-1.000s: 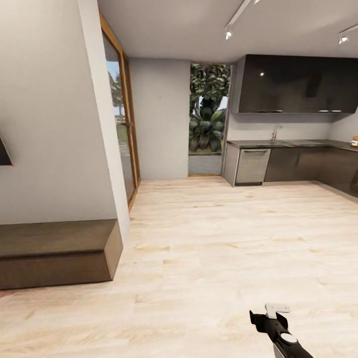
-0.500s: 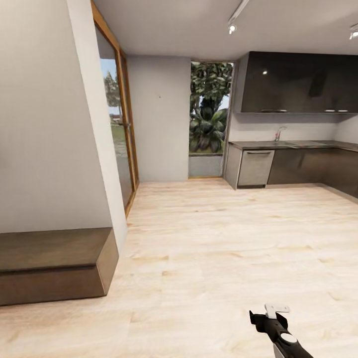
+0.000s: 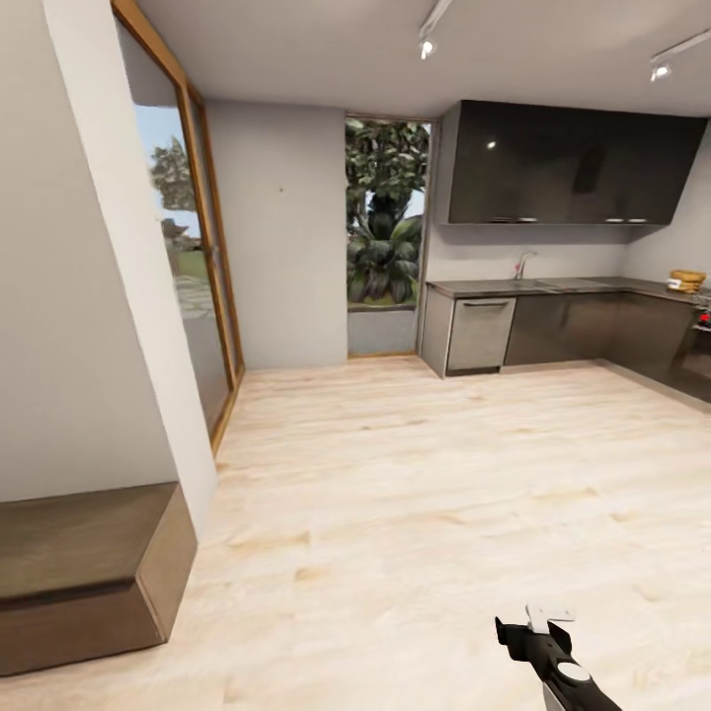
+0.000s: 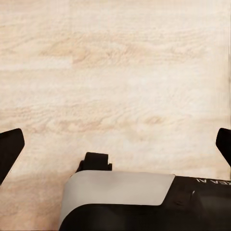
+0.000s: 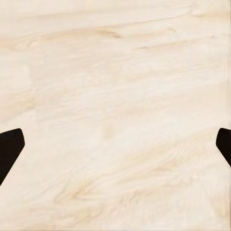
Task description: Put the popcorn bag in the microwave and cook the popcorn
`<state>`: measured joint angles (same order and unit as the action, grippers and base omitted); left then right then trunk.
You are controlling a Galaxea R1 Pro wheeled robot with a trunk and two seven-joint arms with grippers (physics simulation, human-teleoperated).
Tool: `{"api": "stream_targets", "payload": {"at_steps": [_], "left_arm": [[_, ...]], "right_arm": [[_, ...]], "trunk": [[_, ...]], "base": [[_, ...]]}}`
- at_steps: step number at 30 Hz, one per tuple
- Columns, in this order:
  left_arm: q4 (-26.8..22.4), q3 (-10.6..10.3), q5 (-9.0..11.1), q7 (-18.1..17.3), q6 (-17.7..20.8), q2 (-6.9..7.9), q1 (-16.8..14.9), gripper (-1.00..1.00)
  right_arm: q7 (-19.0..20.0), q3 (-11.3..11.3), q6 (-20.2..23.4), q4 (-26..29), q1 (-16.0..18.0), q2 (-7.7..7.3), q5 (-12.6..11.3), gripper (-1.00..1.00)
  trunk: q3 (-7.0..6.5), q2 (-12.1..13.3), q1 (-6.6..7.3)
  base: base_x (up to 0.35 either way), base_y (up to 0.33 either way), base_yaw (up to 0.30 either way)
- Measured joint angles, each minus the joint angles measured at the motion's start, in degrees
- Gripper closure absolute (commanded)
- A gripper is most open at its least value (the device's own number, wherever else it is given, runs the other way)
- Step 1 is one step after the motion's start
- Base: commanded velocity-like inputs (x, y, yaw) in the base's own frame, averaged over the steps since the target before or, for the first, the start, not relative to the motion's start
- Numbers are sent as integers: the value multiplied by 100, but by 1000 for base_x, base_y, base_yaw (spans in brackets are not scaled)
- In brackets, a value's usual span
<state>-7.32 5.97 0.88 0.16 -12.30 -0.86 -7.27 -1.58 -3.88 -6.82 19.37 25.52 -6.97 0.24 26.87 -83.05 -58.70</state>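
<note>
- Kitchen [image 3: 553,296] seen far ahead-right, countertop [image 3: 553,287] well apart from right gripper [image 3: 533,624].
- Right gripper [image 5: 115,144]: spread wide, nothing held, over floor [image 5: 115,72].
- Left gripper [image 4: 115,144]: same, empty.

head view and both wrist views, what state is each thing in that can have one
left gripper: open, nothing between the fingers, wood floor beyond
right gripper: open, empty, over the same floor
upper cabinets: doors shut
dishwasher: door shut
base cabinets: fronts shut
ceiling spotlights: on
sink tap: upright; no water visible, too small to be sure
</note>
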Motion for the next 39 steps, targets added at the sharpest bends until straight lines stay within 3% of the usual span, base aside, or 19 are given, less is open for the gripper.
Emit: {"api": "stream_targets", "payload": {"at_steps": [6, 20, 39], "left_arm": [[0, 0, 0, 0, 0, 2, 1, -100], [-2, -6, 0, 0, 1, 0, 1, -100], [0, -2, 0, 0, 0, 0, 1, -100]], "right_arm": [[0, 0, 0, -5, 0, 0, 0, -100], [0, 0, -1, -7, 2, 13, 0, -100], [-12, -1, 0, -5, 0, 44, 4, -100]], "trunk": [[0, 0, 0], [0, 0, 0], [0, 0, 0]], "base": [[345, 0, -253], [345, -66, -17], [345, -121, -288]]}}
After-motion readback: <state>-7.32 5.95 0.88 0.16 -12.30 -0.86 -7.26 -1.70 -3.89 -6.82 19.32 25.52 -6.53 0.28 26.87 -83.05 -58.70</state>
